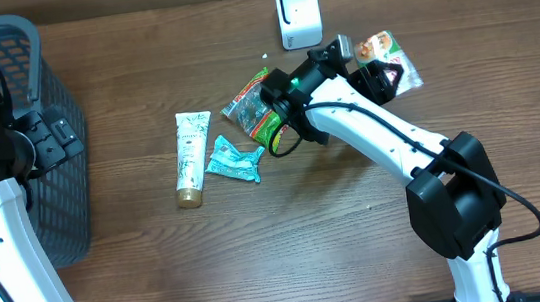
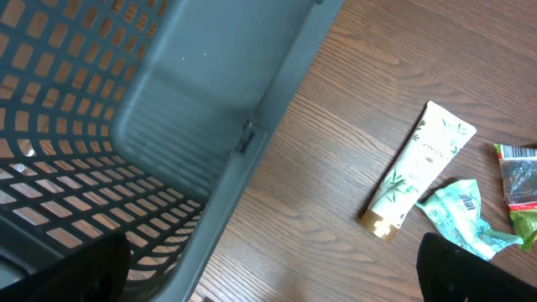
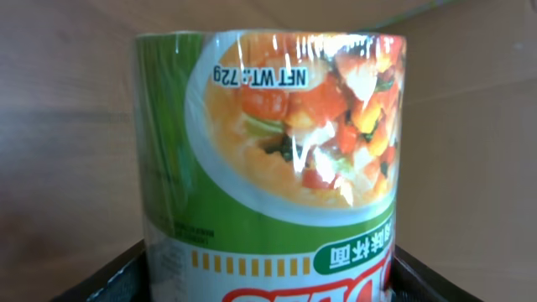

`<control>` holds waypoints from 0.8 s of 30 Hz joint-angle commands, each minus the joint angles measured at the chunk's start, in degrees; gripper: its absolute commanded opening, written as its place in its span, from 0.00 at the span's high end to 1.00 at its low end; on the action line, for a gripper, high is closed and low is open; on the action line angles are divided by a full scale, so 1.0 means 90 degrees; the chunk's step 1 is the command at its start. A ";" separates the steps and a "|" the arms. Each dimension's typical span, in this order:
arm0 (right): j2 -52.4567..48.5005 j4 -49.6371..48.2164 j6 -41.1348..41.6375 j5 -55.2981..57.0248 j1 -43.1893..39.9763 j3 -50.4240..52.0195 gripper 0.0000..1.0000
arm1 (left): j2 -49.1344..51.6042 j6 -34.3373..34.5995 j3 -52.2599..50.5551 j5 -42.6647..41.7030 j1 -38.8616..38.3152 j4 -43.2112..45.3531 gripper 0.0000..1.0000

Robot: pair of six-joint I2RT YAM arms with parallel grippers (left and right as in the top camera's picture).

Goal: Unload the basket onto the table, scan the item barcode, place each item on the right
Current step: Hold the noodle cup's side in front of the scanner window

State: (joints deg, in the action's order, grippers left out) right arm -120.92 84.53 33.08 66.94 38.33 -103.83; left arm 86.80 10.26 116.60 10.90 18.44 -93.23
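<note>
The item is a green cup of noodles point(image 3: 277, 159), film-wrapped, with a soup picture and "NET WT: 72g" on the side facing the right wrist camera. No barcode shows on that side. My right gripper point(image 3: 268, 281) holds it, one dark finger point(image 3: 117, 273) on each side of the cup. From overhead, the cup point(image 1: 268, 129) hangs mid-table in that gripper point(image 1: 283, 119), in front of the white scanner point(image 1: 298, 12). My left gripper point(image 2: 268, 273) stands open above the basket's edge, holding nothing.
A grey mesh basket point(image 1: 20, 117) fills the left side. On the table lie a white tube point(image 1: 191, 157), a teal wrapper point(image 1: 234, 162) and a green packet point(image 1: 245, 105).
</note>
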 commanded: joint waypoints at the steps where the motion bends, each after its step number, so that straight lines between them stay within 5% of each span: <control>1: 0.0029 -0.1081 -0.1253 -0.1372 -0.0063 -0.0158 0.30 | 0.0010 -0.0119 0.0002 -0.0029 0.0032 0.0012 0.00; 5: 0.0056 -0.2251 -0.2834 -0.4393 -0.0328 -0.0335 0.30 | 0.0010 -0.0121 0.0002 -0.0029 0.0032 0.0012 0.00; 11: 0.0056 -0.2820 -0.3065 -0.8847 -0.1309 -0.1440 0.46 | 0.0010 -0.0121 0.0002 -0.0029 0.0032 0.0010 0.00; 14: 0.0053 -0.3512 -0.3036 -1.0919 -0.1802 -0.1545 0.46 | 0.0010 -0.0119 0.0002 -0.0029 0.0032 0.0012 0.00; 19: -0.0172 -0.5578 -0.1370 -1.3393 -0.2548 -0.1542 0.42 | 0.0010 -0.0121 0.0002 -0.0029 0.0032 0.0012 0.00; 24: -0.0648 -0.7366 0.0243 -1.3663 -0.2732 -0.1542 0.42 | 0.0010 -0.0119 0.0002 -0.0029 0.0032 0.0012 0.00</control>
State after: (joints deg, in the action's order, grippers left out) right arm -123.31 22.41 23.31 -47.20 13.47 -116.57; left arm 86.80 10.24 116.60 10.92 18.44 -93.21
